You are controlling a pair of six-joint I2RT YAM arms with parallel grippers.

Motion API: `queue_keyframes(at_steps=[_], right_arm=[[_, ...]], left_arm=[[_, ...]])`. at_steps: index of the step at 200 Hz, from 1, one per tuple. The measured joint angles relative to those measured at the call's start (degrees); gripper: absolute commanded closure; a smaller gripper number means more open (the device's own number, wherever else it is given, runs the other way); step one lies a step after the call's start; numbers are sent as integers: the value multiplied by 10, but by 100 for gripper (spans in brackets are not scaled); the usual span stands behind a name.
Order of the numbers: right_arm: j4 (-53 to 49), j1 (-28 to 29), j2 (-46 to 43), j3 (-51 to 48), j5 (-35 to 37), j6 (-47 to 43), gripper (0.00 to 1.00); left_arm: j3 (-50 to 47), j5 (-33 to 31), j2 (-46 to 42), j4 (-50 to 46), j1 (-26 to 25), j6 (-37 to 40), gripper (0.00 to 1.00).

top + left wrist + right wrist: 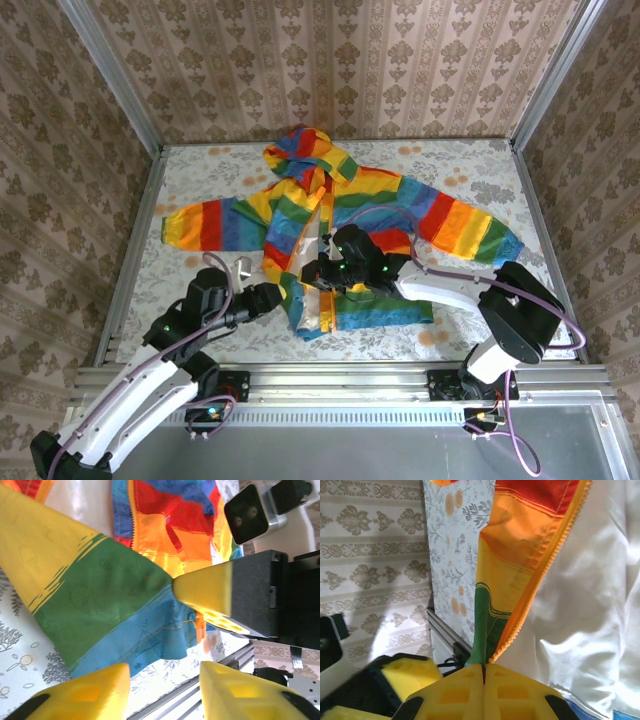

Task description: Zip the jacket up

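The rainbow-striped jacket lies front-up on the table with its front open, hood toward the back wall. My right gripper is shut on the lower front edge of one panel. In the right wrist view its fingers pinch the green fabric beside the orange zipper teeth, and the panel is lifted taut. My left gripper is close by at the bottom hem. Its fingers stand apart with bare table between them, just below the blue hem.
A metal rail runs along the table's near edge, close behind both grippers. Patterned walls close in the table at the back and sides. The sleeves spread out to either side.
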Motion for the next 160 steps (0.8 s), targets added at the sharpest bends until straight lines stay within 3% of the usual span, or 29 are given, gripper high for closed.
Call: queue_keyframes(at_steps=[39, 90, 160], right_arm=[[-40, -22, -21, 5, -5, -34, 100], [-113, -50, -29, 51, -36, -80, 100], [-127, -51, -29, 63, -82, -73, 100]], left_arm=[[7, 24, 54, 44, 0, -2, 66], [35, 45, 120, 104, -10, -7, 80], [38, 47, 158, 194, -39, -28, 69]])
